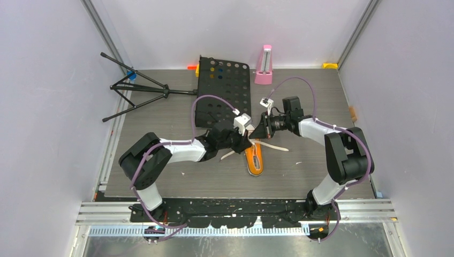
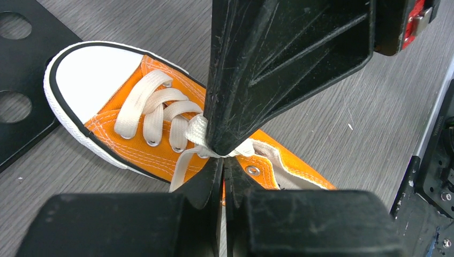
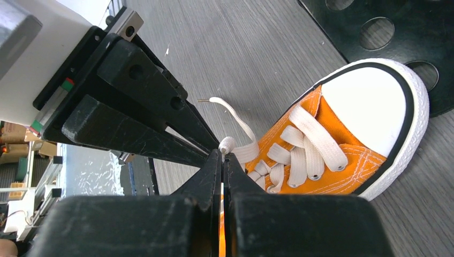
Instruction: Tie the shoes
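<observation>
The orange shoe [image 1: 255,160] lies on the grey table with its white toe cap [image 2: 91,75] toward the back. Its white laces [image 2: 195,131] are threaded through the eyelets. One loose end [image 3: 235,115] curls away over the table. My left gripper [image 2: 223,159] is shut, its tips pinching the bunched lace above the tongue. My right gripper [image 3: 222,156] is shut on the same bunch of lace, meeting the left tip to tip. In the top view the left gripper [image 1: 249,142] and right gripper [image 1: 261,130] touch just above the shoe's lacing.
A black perforated music-stand panel [image 1: 225,88] lies just behind the shoe, close to its toe [image 3: 407,32]. A splayed black tripod [image 1: 139,91] lies at the back left. A pink metronome [image 1: 264,67] stands at the back wall.
</observation>
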Controlling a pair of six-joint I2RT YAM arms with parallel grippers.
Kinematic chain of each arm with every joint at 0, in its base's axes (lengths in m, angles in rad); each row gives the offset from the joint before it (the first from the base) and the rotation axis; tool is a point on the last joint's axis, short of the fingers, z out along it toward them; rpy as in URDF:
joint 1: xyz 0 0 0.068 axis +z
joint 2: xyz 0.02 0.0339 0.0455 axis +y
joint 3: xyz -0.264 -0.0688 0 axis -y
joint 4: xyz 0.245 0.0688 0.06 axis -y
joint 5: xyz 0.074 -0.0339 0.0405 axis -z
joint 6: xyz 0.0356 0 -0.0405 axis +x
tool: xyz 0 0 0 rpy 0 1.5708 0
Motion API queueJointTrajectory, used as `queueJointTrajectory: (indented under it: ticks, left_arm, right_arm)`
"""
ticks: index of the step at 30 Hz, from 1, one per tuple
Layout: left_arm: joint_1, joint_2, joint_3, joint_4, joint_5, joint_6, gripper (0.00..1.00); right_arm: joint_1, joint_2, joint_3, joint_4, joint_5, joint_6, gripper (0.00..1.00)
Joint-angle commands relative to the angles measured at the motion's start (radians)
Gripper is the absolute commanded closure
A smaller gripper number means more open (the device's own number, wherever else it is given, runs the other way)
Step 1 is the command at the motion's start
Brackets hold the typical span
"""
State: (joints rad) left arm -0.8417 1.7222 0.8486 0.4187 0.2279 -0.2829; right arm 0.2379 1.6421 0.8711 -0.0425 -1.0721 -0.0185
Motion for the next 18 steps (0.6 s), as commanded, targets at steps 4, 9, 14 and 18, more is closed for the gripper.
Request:
queueJointTrajectory:
  ticks: [4,9,14,18]
  left_arm:
    - [0.001,-0.036,0.025,0.068,-0.021,-0.016,0.99]
    - [0.001,-0.064,0.002,0.095,-0.037,-0.048,0.99]
    - [0.005,-0.074,-0.004,0.096,-0.056,-0.083,1.00]
    - [0.015,-0.087,-0.013,0.089,-0.071,-0.109,1.00]
  right_arm:
    - [-0.012,0.012,0.049,0.010,-0.028,0.017,1.00]
    - [-0.016,0.018,0.052,0.018,-0.020,0.067,1.00]
    - [-0.019,0.024,0.035,0.068,-0.013,0.123,1.00]
    - [-0.020,0.023,0.022,0.109,-0.019,0.152,1.00]
